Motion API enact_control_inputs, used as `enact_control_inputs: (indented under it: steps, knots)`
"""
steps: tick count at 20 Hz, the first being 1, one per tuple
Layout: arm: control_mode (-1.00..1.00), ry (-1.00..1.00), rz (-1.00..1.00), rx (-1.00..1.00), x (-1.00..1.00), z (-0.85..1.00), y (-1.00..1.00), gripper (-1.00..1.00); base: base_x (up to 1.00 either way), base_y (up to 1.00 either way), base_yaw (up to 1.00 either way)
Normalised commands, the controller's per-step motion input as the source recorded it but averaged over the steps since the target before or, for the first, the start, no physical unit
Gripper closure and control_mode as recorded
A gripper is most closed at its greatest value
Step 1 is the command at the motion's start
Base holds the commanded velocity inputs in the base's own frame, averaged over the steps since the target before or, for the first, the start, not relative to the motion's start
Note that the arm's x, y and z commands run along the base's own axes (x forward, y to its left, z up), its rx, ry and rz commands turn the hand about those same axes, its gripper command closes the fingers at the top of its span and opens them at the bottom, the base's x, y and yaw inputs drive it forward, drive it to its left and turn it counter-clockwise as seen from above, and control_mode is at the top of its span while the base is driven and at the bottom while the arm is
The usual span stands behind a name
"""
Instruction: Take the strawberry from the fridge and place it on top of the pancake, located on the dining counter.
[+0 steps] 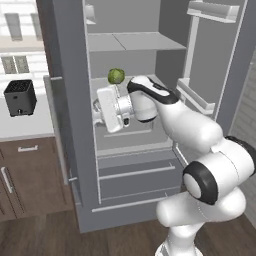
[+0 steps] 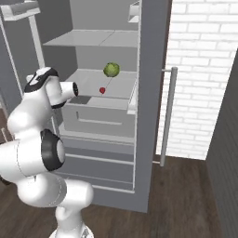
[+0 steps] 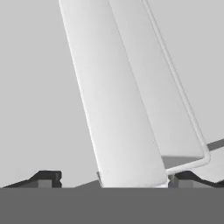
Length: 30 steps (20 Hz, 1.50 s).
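Inside the fridge [image 2: 153,102], the strawberry [image 2: 102,90] sits on the middle shelf, near a green leafy ball [image 2: 111,69]. Gripper [image 3: 113,178] spread wide, empty, aimed sideways; likely risk: clipping the shelf or nudging the ball.

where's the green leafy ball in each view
Left base view: green ball on the fridge's middle shelf, just above the white hand.
Right base view: green ball on that shelf, up and right of the strawberry.
Hand view: not in it.
Shared landmark: the middle shelf.
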Motion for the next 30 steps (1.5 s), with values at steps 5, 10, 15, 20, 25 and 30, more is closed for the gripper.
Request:
enact_control_inputs:
  steps: [5,10,15,20,25,30]
  knots:
    - [-1.0,0.02,-0.04,-0.01,0.0,0.04,0.93,-1.0,0.0,0.0,0.0]
    - [-1.0,0.01,-0.08,-0.06,0.0,0.09,0.72,-1.0,0.0,0.0,0.0]
    - [-1.0,-0.03,-0.01,-0.03,-0.35,0.21,-0.21,-1.0,0.0,0.0,0.0]
    - [-1.0,-0.09,0.0,-0.02,-0.53,0.18,-0.69,-1.0,0.0,0.0,0.0]
    - [-1.0,-0.12,-0.05,-0.2,-0.62,0.15,-0.56,-1.0,0.0,0.0,0.0]
    - [-1.0,-0.19,-0.02,-0.35,-0.54,0.3,-0.51,-1.0,0.0,0.0,0.0]
